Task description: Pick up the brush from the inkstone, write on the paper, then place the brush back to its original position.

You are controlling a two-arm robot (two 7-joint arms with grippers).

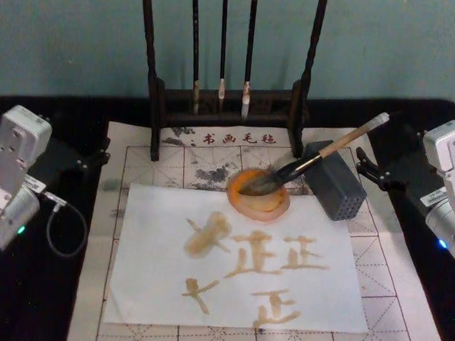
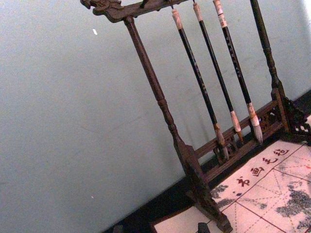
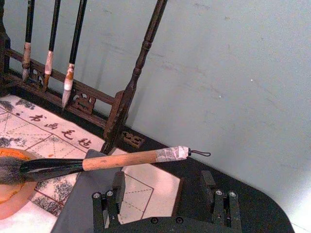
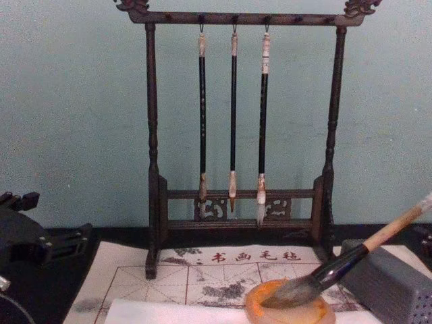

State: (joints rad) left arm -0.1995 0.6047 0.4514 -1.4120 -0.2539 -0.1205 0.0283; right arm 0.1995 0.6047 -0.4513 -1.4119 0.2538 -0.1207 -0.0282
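The brush (image 1: 320,154) lies at a slant, its grey-brown tuft in the orange-tan inkstone (image 1: 258,193) and its tan handle propped on a grey perforated block (image 1: 335,181). Its white-wrapped end points to the back right. In front lies the paper (image 1: 230,270), marked with tan strokes. My right gripper (image 1: 366,169) hovers open over the black tabletop, just right of the block. The right wrist view has its fingers (image 3: 115,193) spread below the brush handle (image 3: 121,159), apart from it. My left gripper (image 1: 97,159) stays open at the mat's far left edge, holding nothing.
A dark wooden rack (image 1: 223,101) with three thin hanging brushes (image 4: 233,115) stands at the back, against a pale wall. A beige felt mat (image 1: 393,278) with a red grid lies under the paper. A cable (image 1: 64,227) loops beside my left arm.
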